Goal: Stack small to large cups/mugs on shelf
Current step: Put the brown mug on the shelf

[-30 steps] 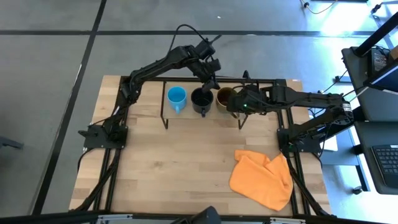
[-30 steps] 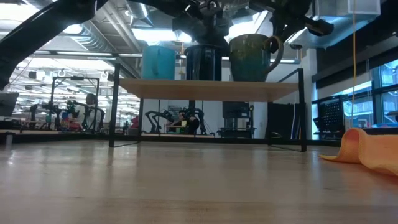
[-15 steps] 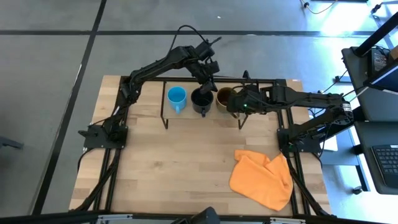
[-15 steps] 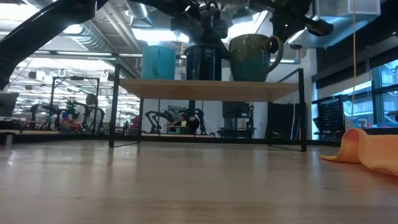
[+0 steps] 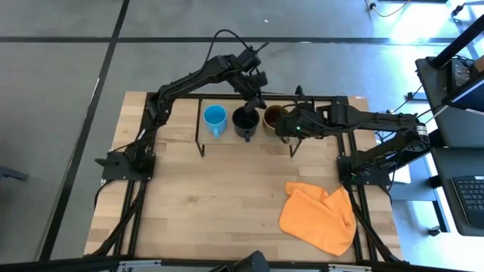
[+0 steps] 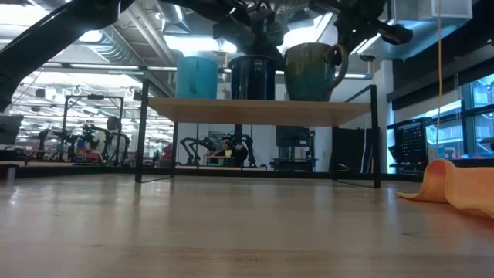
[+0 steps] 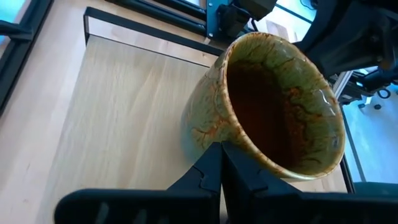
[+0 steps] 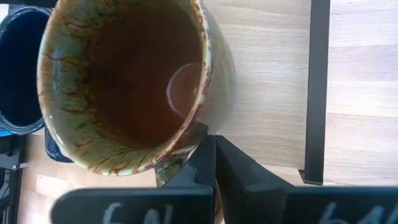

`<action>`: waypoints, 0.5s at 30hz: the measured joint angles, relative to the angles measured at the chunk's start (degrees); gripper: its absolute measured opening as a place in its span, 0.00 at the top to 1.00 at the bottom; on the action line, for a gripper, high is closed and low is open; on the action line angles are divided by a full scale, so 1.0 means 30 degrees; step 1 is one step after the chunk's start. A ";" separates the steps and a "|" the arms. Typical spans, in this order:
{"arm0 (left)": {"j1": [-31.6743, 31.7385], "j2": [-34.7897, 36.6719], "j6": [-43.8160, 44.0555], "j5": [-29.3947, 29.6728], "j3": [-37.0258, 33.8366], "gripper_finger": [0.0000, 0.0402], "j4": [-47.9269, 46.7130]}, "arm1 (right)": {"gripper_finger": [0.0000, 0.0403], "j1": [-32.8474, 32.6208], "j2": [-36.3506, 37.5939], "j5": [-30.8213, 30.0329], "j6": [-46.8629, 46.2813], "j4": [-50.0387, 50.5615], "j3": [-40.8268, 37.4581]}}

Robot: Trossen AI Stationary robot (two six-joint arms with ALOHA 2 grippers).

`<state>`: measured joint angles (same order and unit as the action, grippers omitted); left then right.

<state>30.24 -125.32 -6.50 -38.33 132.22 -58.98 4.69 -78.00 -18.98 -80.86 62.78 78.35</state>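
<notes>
Three mugs stand in a row on the shelf: the light blue mug on the left, the black mug in the middle, and the olive-brown mug on the right. All are upright on their bases. My left gripper is shut at the far side of the row, between the black and olive mugs. My right gripper is shut at the olive mug's right near side, by its handle. My left gripper has its shut fingertips close against the olive mug's outer wall, coming slanting from above on the far side; whether they touch it, I cannot tell. My right gripper lays its shut fingertips against the olive mug's outer wall just below the rim, beside the handle's root. It comes slanting down from the table's right. The mug stands upright on the shelf board.
A crumpled orange cloth lies on the tabletop near the right near corner. The shelf's black frame rail runs just right of the olive mug. Bare tabletop stretches in front of the shelf and to its left.
</notes>
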 joint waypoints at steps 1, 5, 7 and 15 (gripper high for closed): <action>0.0001 0.0000 0.0000 0.0000 0.0000 0.99 0.0067 | 0.99 0.0000 0.0000 -0.0014 0.0000 -0.0020 0.0000; 0.0007 0.0000 0.0043 -0.0006 0.0000 0.99 0.0510 | 0.99 0.0000 0.0000 -0.0043 -0.0015 -0.0039 0.0000; 0.0007 0.0000 0.0080 -0.0007 0.0000 0.99 0.0668 | 0.99 0.0000 -0.0002 -0.0051 -0.0015 -0.0063 -0.0001; 0.0044 0.0000 0.0131 0.0015 0.0000 0.99 0.1122 | 0.99 -0.0015 -0.0222 -0.0036 -0.0018 -0.0743 0.0000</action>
<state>30.37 -125.32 -6.11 -38.28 132.22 -55.61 4.64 -78.66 -19.09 -80.91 60.55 78.35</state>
